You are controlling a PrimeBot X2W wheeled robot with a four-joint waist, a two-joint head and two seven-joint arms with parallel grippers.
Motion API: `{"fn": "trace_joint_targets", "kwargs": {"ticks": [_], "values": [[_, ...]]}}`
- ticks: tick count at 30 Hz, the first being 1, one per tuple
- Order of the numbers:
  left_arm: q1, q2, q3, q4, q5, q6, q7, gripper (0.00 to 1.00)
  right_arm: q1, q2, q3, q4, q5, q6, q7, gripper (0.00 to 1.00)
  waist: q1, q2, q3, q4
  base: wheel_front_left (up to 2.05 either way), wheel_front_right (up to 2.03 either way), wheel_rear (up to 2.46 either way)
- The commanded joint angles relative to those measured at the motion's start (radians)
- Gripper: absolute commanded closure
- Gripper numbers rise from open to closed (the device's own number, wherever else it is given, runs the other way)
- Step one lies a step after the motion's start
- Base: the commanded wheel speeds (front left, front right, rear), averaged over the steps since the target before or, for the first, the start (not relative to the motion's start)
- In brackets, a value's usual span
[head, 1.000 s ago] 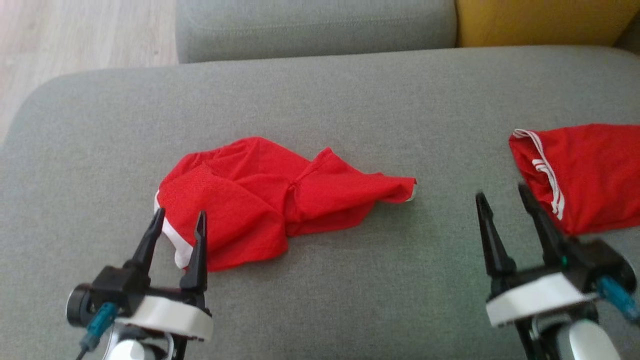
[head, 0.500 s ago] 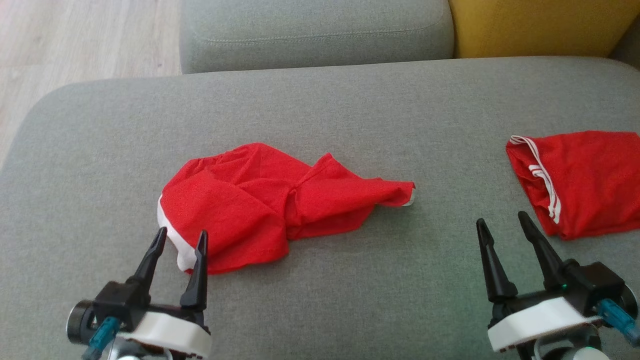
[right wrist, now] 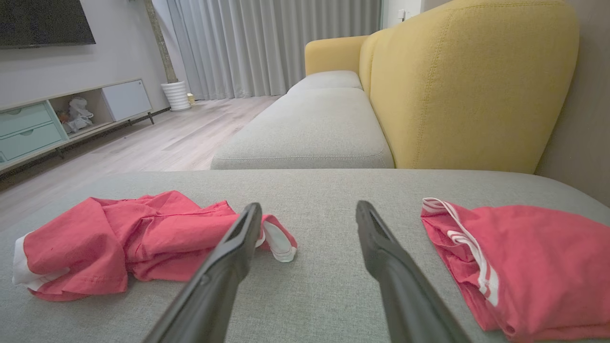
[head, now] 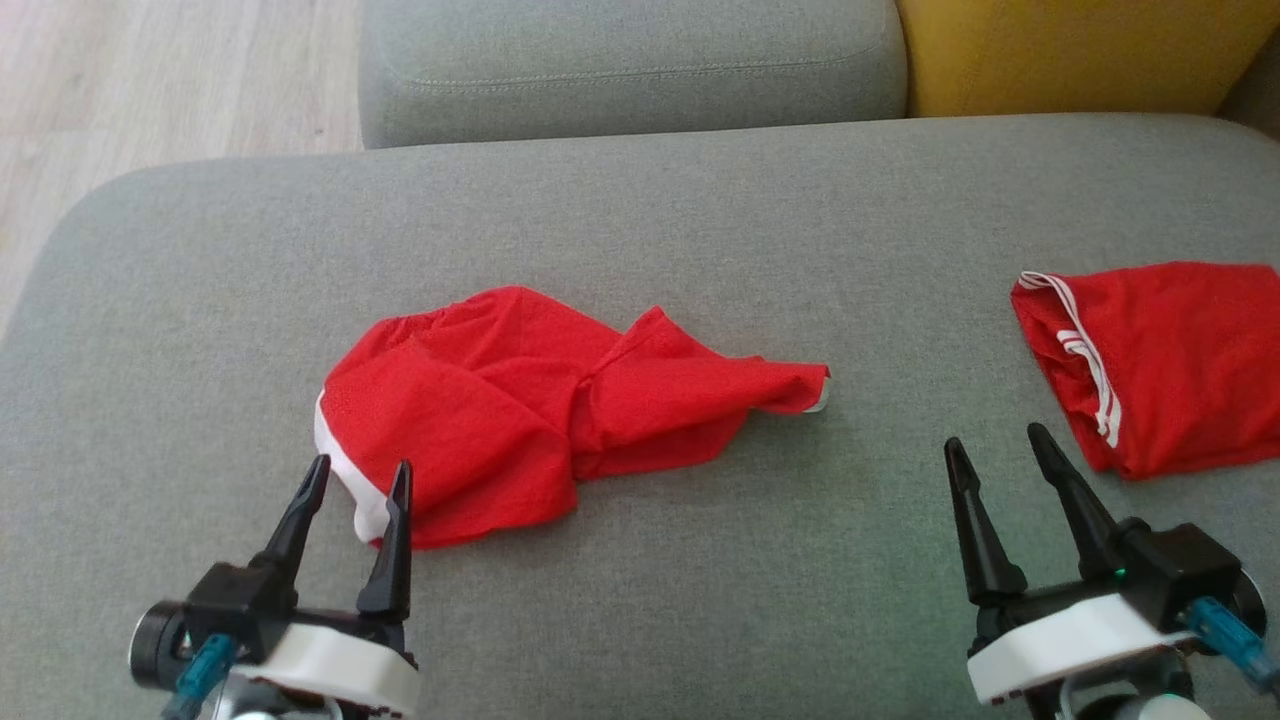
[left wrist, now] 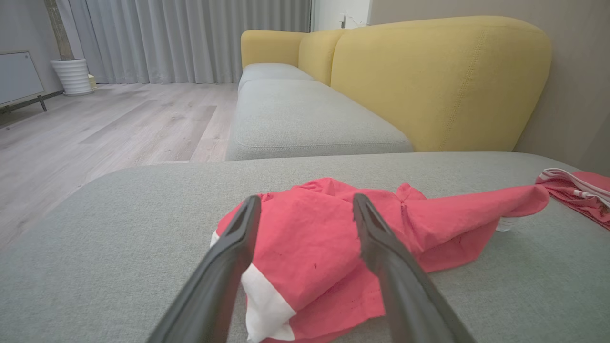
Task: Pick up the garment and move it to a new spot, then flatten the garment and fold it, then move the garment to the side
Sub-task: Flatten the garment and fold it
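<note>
The whole head view has dipped since a second ago. That's the camera tipping, not the cloth moving, and the garment lies just as it lay. Both arms have eased back a touch towards the near edge, and over the last half second there's barely a twitch.

The left pincer (head: 360, 463) has its jaws spread wide with nothing between them. Its dark fingers point up the view at the near corner of the garment (head: 500, 420). The left wrist view looks straight between those fingers at red cloth and the white hem (left wrist: 267, 305). Whether the tips touch the fabric, I can't tell.

The right pincer (head: 992, 438) is also wide open and carries nothing. It sits over bare grey fabric, well apart from the garment.

The garment is crumpled and red, lying left of centre on the grey sofa cushion (head: 700, 230). One part trails out to the right and ends in a small white edge (head: 818, 400).

Just right of the right pincer there's a second red piece (head: 1180, 360) with white stripes along its edge. It lies flatter and runs off the right side of the view.

Beyond the cushion sits another grey seat (head: 630, 60), with a yellow backrest (head: 1080, 50) to its right and pale wooden floor (head: 150, 80) to its left.
</note>
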State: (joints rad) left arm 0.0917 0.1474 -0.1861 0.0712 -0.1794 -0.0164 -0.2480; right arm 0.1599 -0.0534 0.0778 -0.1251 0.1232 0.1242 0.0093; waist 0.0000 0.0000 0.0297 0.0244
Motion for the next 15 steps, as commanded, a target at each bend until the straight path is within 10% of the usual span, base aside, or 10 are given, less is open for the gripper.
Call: {"fn": "trace_joint_targets", "kwargs": {"ticks": [1,15], "values": [[-0.032,0.014,0.028,-0.029,-0.005,0.007,-0.007,0.0,-0.026,-0.006,0.023,-0.034,-0.001,0.007,-0.004,0.0,0.0,0.0,0.001,0.0,0.0,0.0,0.0],[-0.089,0.012,0.008,-0.05,-0.005,0.011,-0.005,0.0,-0.198,-0.037,0.23,0.059,0.038,0.007,0.061,0.0,0.0,0.0,0.07,0.036,0.0,0.0,0.0]]}}
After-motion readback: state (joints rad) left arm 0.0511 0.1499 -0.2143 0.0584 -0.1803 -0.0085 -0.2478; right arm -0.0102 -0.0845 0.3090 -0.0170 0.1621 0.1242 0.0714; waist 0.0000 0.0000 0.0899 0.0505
